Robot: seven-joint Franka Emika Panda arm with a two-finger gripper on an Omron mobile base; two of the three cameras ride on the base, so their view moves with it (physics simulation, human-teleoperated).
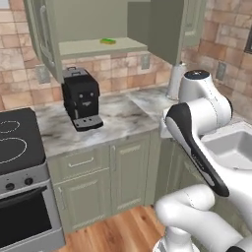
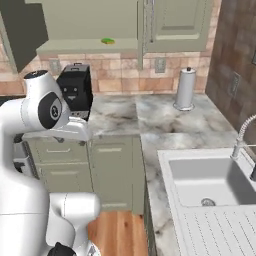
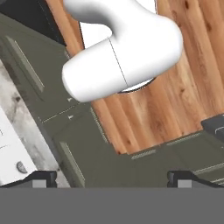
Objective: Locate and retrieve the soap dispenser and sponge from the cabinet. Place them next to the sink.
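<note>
High on the open cabinet (image 1: 93, 47) shelf lies the sponge (image 1: 108, 41), flat, its long axis running along the shelf edge, above the coffee machine (image 1: 81, 97). Pointing down at the wooden floor (image 3: 192, 87), the hand (image 3: 111, 178) is spread wide and empty, so reaching the sponge means swinging up and forward.

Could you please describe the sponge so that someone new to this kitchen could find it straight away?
Look at the open wall cabinet above the counter, directly over the black coffee machine. On its inner shelf lies the sponge, small and flat. It is bright green with a yellowish side, standing out against the pale sage-green shelf.
</note>
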